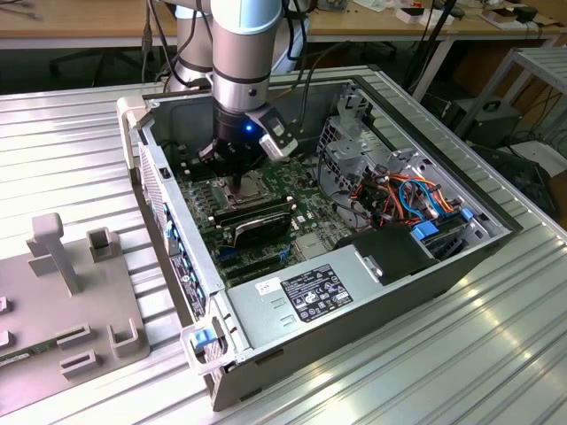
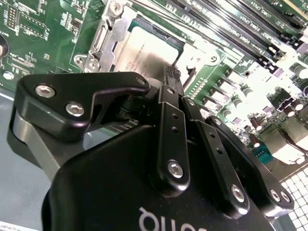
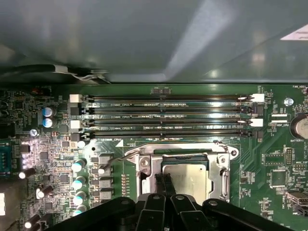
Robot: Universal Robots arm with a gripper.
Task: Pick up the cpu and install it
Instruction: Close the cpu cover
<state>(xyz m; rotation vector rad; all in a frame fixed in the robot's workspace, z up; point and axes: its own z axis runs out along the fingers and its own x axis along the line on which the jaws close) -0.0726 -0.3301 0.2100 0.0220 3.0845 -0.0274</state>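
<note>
The cpu (image 3: 192, 178), a silvery-tan square chip, lies flat inside the metal-framed socket (image 3: 144, 162) on the green motherboard. It also shows in the second wrist view, cpu (image 2: 147, 45), within the socket frame (image 2: 103, 43). My gripper (image 3: 164, 182) is shut, its two black fingers pressed together with the tips at one edge of the chip. In the second wrist view the gripper (image 2: 174, 77) ends just at the chip's near corner. In the exterior view the gripper (image 1: 237, 181) reaches down into the open computer case over the socket.
Long black memory sticks (image 3: 168, 115) run beside the socket, seen also as memory sticks (image 1: 257, 221). The case walls (image 1: 177, 221) surround the board. A power supply (image 1: 310, 292), cable bundles (image 1: 407, 199) and a grey fixture plate (image 1: 71, 301) lie around.
</note>
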